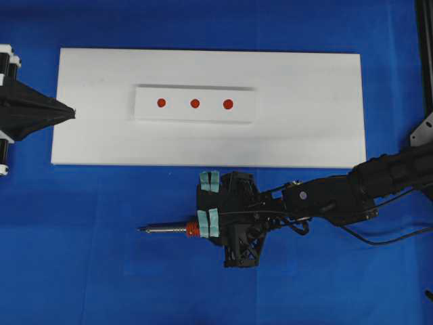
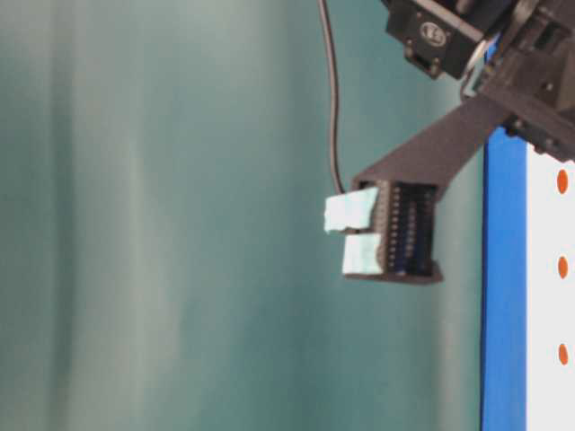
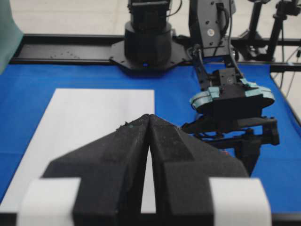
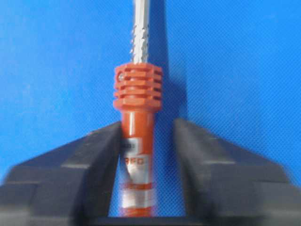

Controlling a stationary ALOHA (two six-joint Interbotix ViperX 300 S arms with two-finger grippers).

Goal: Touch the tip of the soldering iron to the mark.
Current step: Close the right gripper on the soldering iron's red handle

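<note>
Overhead: straight down on the blue table (image 1: 81,271) and white board (image 1: 304,135). Table-level: low, sideways, close to the right gripper (image 2: 382,238), board at right edge. Left wrist: forward along the board toward the right arm. Right wrist: close on the soldering iron (image 4: 137,136).

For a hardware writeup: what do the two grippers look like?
Left gripper: black wedge-shaped fingers with white tape bands. Right gripper: black lattice frame, fingers wrapped in pale teal tape, thin black cable along its black arm.
</note>
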